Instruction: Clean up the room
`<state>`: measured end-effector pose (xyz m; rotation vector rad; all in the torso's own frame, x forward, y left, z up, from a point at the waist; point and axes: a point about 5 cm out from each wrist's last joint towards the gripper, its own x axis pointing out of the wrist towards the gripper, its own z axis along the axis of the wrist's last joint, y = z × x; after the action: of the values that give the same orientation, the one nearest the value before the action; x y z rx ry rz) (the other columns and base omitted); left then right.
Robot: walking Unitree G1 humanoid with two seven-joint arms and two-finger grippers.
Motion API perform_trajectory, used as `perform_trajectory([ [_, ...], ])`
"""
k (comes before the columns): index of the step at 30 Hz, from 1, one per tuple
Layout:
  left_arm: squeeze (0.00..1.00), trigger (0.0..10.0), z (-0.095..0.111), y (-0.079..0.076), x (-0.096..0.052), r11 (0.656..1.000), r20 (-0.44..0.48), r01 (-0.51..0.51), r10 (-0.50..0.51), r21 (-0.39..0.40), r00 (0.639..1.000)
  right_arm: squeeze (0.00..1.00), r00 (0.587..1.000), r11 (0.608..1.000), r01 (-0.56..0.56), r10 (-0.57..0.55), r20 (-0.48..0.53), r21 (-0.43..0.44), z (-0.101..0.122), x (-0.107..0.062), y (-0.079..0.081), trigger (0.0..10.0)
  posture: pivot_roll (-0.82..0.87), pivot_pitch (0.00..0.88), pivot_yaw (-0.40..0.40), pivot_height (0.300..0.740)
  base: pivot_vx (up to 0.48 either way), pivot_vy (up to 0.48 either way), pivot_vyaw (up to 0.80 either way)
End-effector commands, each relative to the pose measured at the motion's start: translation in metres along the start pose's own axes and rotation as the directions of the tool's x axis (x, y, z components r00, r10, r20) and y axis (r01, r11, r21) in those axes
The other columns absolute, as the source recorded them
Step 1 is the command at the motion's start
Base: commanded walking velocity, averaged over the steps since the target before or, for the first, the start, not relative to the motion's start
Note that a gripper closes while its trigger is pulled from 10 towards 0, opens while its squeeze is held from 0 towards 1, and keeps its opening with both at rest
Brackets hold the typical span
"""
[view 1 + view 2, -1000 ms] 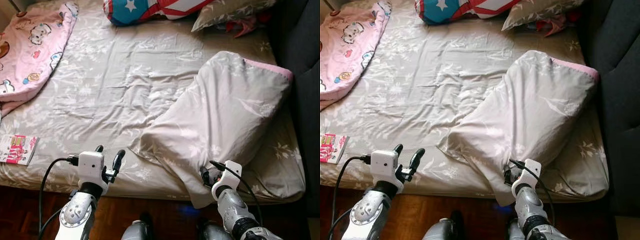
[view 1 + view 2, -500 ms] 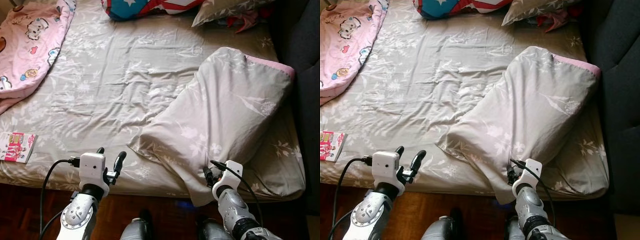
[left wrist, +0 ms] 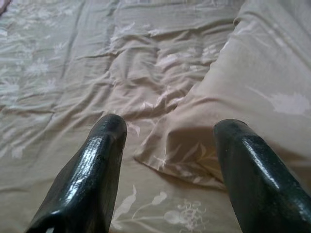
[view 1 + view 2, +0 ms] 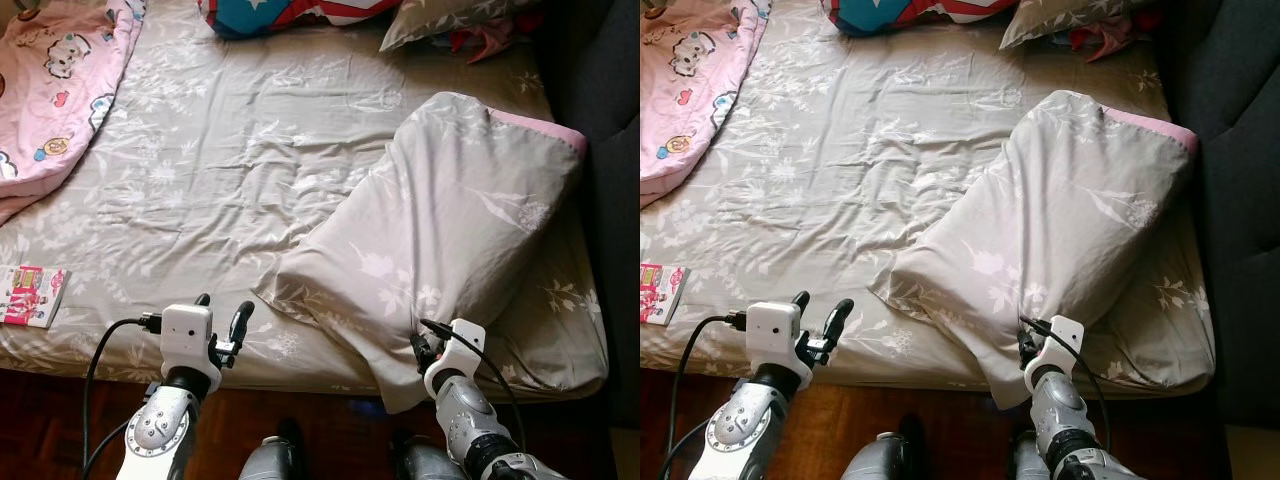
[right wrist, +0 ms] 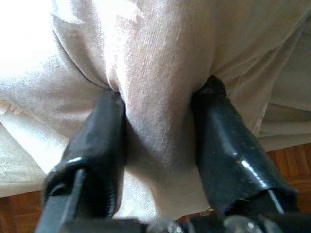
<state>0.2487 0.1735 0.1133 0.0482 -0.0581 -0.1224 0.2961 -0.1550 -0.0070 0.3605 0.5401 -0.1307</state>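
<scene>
A large grey floral pillow with a pink edge lies slantwise on the right half of the bed. Its lower corner hangs over the bed's front edge. My right gripper is shut on that corner, with the cloth bunched between both black fingers; in the head view the right gripper sits at the bed's front edge. My left gripper hovers open over the front edge, to the left of the pillow. The left wrist view looks between its spread fingertips at the pillow's near corner on the sheet.
A pink cartoon blanket covers the far left of the bed. A small pink booklet lies at the front left edge. A blue, red and white cushion, a grey pillow and red cloth lie at the back. A dark upholstered wall stands on the right, wooden floor below.
The whole view has shifted slightly, so the camera moved. My right gripper stays shut on the pillow corner and the left stays open in place.
</scene>
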Motion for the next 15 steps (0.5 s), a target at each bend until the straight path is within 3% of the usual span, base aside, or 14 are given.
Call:
perform_trajectory([
  [1, 0.00, 10.0, -0.011, 0.001, -0.004, 1.000, -0.045, -0.007, 0.007, 0.001, 0.999, 0.00, 0.997, 1.000, -0.003, 0.003, -0.080, -0.004, -0.021, -0.005, -0.001, 0.0, 0.11, 0.368, 0.124, 0.740, 0.000, 0.000, 0.00],
  [15, 0.00, 10.0, -0.017, -0.001, 0.010, 1.000, -0.035, -0.023, 0.023, 0.003, 0.999, 0.00, 0.995, 0.998, 0.047, -0.050, -0.081, -0.046, -0.023, -0.007, -0.017, 0.0, 0.05, 0.304, 0.086, 0.740, 0.000, 0.000, 0.00],
])
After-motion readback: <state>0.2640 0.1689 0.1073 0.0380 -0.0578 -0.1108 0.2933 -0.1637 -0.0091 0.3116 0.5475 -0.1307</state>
